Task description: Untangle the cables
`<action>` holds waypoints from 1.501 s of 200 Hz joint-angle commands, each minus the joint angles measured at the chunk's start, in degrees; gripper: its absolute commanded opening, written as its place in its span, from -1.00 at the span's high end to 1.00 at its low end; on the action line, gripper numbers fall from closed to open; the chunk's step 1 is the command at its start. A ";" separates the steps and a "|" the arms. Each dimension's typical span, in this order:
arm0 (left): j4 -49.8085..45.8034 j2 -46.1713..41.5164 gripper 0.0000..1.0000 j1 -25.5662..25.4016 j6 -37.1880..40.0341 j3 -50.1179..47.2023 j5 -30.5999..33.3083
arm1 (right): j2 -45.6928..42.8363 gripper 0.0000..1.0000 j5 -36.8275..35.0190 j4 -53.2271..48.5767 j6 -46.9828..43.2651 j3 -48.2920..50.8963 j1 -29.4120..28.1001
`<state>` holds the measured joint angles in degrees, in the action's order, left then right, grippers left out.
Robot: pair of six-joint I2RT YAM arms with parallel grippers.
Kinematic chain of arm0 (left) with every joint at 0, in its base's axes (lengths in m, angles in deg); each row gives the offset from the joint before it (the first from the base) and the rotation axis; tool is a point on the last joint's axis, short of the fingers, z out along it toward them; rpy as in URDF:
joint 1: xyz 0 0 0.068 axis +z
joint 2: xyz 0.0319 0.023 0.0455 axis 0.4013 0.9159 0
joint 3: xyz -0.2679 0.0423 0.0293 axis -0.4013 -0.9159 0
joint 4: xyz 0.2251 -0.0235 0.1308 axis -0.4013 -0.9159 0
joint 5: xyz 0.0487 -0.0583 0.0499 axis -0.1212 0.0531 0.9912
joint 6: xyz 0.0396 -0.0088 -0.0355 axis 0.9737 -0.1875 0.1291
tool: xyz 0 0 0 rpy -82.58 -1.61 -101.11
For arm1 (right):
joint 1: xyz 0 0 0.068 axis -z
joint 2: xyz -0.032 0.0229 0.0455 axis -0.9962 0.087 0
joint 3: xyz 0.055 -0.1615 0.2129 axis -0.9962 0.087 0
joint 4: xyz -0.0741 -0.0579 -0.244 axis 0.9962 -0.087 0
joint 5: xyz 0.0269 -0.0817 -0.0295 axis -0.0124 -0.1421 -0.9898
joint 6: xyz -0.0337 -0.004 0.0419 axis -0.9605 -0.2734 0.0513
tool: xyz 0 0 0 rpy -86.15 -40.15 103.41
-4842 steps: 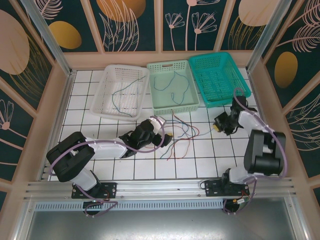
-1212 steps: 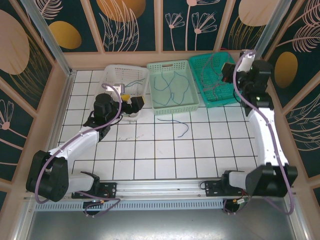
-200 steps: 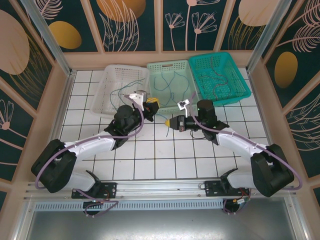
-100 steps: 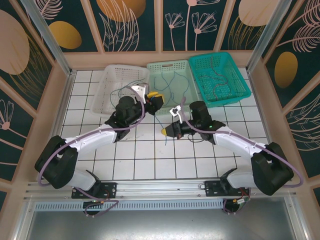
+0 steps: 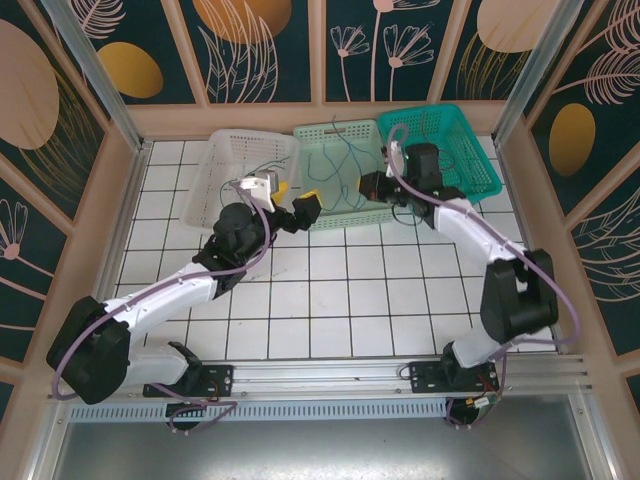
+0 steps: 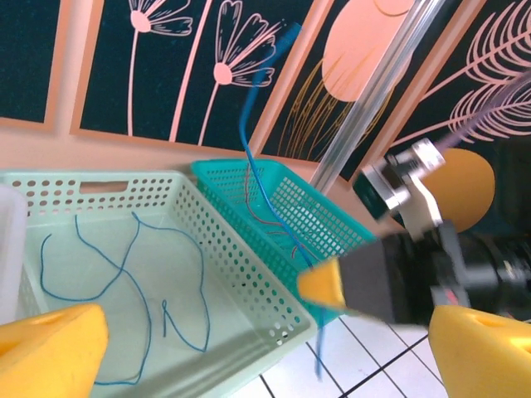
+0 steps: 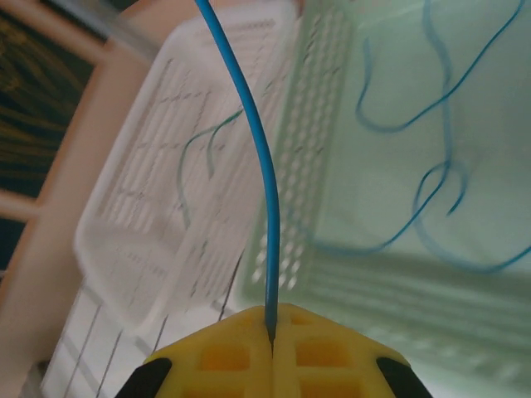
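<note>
"So, what is worrying you here?"

"The right gripper [image 7: 272,335] is pinching 1 blue wire [image 7: 264,174] between pressed-together tips, over the near wall of the green basket [image 5: 335,128]. The wire's lower tail is hanging outside, over the tiles."

"And the left gripper [image 5: 296,196]?"

"It is sitting spread wide and empty, just left of the wire. If the right gripper is releasing here, the tail is likely dragging the wire out, or it is dropping across the loose wires [image 6: 204,307] in the basket and tangling with them."

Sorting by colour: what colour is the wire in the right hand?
Blue; the wire shows best in the right wrist view.
</note>
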<state>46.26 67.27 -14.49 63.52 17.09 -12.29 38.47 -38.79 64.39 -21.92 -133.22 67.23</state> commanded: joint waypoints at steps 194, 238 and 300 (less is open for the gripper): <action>-11.48 -19.01 -0.98 8.89 11.50 -18.54 36.52 | -26.88 -0.96 -42.85 46.81 -25.33 49.65 10.97; 4.74 -20.07 -0.97 18.93 17.63 -28.40 31.34 | -15.10 -0.92 -37.77 67.80 -20.51 56.06 16.24; 19.21 -7.30 -0.98 32.61 21.33 -30.60 16.22 | -3.99 -0.88 -31.64 77.16 -18.69 55.27 19.36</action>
<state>54.96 54.66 12.68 84.04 -11.87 12.10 33.90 -74.83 133.81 -41.66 -77.59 85.94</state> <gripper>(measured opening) 0.988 0.936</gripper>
